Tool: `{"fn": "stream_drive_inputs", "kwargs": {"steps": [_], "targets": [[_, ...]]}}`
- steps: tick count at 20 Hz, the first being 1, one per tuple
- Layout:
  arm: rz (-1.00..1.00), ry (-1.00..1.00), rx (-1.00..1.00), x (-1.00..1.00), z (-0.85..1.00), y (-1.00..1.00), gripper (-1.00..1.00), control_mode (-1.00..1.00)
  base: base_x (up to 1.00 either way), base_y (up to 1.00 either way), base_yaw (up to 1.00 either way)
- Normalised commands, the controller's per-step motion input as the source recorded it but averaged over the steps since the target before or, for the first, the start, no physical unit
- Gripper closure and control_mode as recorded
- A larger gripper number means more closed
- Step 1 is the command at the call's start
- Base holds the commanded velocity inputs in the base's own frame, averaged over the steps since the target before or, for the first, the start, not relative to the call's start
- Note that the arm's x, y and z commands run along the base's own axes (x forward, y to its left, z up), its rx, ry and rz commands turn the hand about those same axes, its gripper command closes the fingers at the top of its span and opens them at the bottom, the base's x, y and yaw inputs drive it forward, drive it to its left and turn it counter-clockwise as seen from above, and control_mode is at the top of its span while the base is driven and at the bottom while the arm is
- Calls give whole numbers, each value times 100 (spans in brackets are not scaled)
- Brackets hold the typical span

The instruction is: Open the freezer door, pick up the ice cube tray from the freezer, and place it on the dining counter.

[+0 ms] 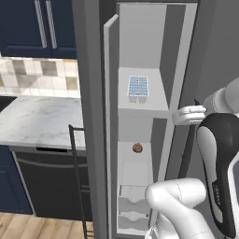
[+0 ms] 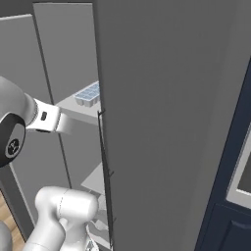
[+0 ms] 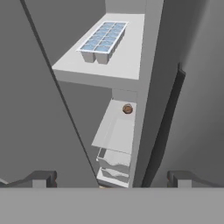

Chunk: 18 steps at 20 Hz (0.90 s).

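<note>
Ice cube tray (image 3: 104,41) sits on the freezer's upper shelf (image 3: 122,65), at twelve o'clock from my gripper (image 3: 111,178). I hold the fingers spread wide and empty, since the freezer door (image 1: 111,126) already stands open for the reach.

Arm (image 1: 219,154) raised, elbow bent, jaws spread wide

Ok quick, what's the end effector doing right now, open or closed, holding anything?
End effector: open, holding nothing; the ice cube tray sits on its freezer shelf.
</note>
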Motion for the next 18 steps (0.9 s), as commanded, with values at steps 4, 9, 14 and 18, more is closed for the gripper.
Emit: {"fn": "stream_drive_inputs", "kwargs": {"steps": [4, 9, 14, 18], "targets": [[0, 0, 0, 0, 0, 0, -100, 100, 31, 54, 0], [0, 0, 0, 0, 0, 0, -100, 100, 26, 18, 0], [0, 0, 0, 0, 0, 0, -100, 100, 0, 1, 0], [0, 0, 0, 0, 0, 0, -100, 100, 0, 0, 0]]}}
